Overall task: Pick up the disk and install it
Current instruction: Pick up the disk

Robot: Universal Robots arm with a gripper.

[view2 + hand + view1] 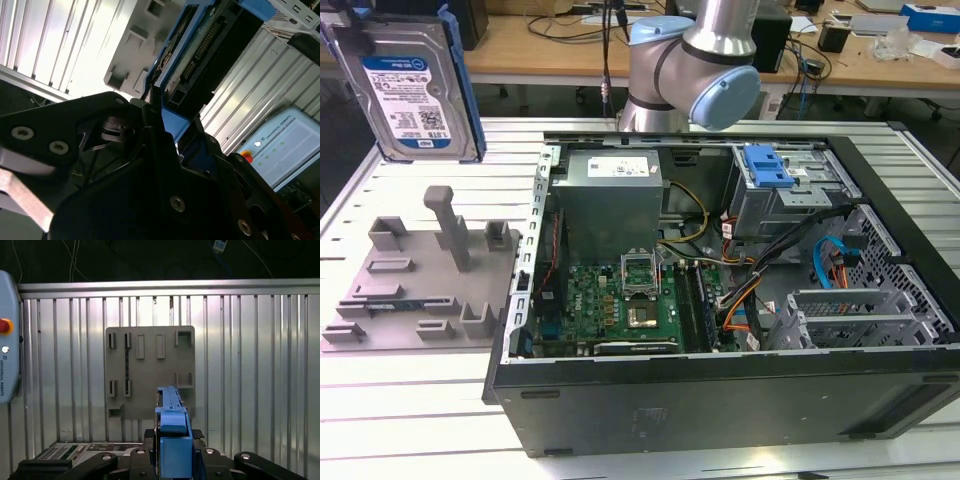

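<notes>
Claw: the gripper (167,131) is half open around the blue frame of the disk (200,55). In both wrist views the jaws sit on either side of the frame's edge.
Disk position: upper left of the exterior view (415,85), held upright in the air with its label facing the camera, clear of the table.
Fixture: grey slotted plate (420,290), left of centre in the exterior view, lying flat below the disk.
Surface: ribbed aluminium table (410,410), bearing the plate and the computer case.
Computer case: open black case (720,400) on the exterior view's right. The motherboard (620,300), cables and a blue latch (767,165) are exposed.
Arm: silver and blue joints (700,60) at top centre, behind the case.
Room: wooden benches (540,45) with cables and equipment along the top edge.
</notes>
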